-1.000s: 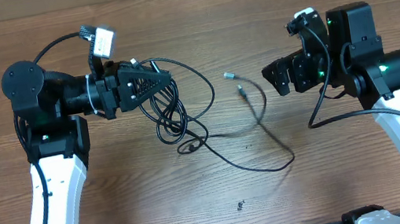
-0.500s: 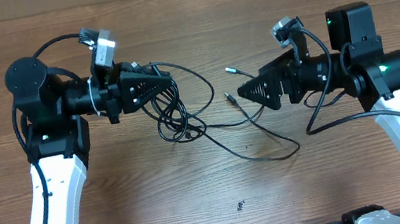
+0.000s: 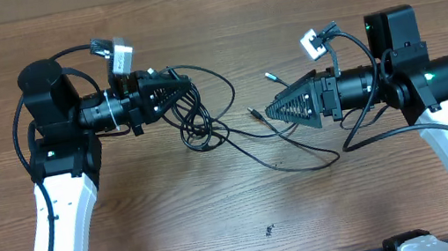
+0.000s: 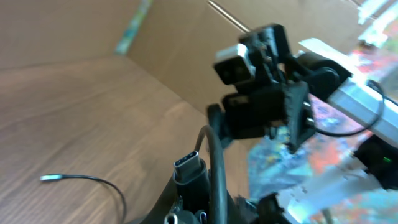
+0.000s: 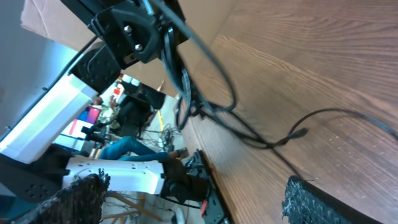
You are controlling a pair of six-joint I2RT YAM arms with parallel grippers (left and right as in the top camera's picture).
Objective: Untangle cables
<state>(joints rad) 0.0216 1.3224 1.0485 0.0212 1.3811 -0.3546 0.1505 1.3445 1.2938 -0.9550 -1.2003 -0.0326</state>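
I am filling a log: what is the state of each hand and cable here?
left hand, shut on the cables
right hand, open, empty
cables, tangled loops, partly lifted
USB-C plug, free, sticking up at left hand
silver-tipped plug, free, lying on the table

Under me: brown wood-grain table (image 3: 222,232), evenly lit, small dark speck (image 3: 269,230) near front. Plain cardboard wall (image 4: 81,31) along far edge. Beyond my table, room cluttered, colourful, too blurred to identify.
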